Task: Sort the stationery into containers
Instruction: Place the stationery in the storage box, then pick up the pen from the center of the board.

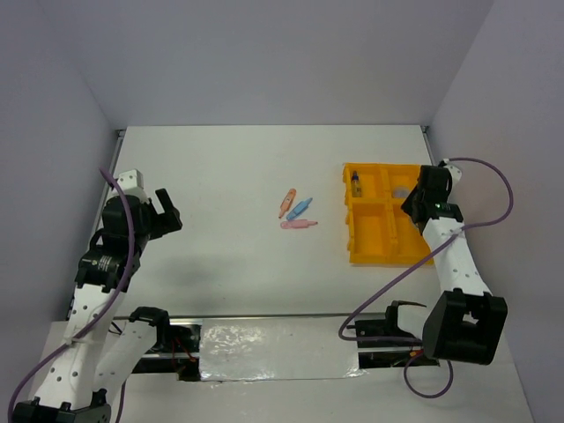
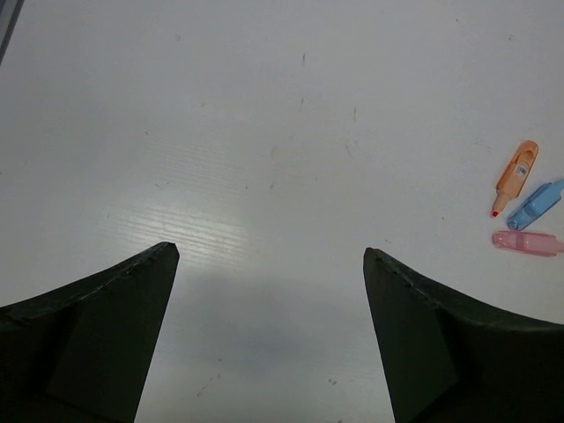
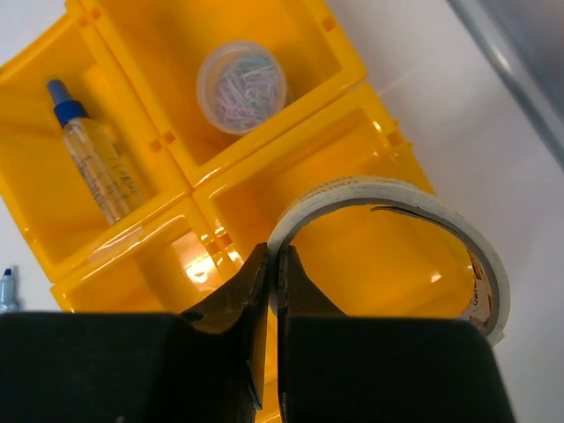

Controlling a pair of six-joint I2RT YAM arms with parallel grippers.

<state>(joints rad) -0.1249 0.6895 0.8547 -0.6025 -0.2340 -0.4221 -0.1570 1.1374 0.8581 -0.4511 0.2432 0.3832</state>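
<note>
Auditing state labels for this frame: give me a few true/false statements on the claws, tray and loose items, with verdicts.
1. The right claw is shut on the tape ring. True.
2. The left claw grips the orange marker. False: it is open and empty; the marker lies on the table.
3. The bottle lies in a compartment of the tray. True.
4. The clip tub shares the bottle's compartment. False: it sits in the one beside it.
</note>
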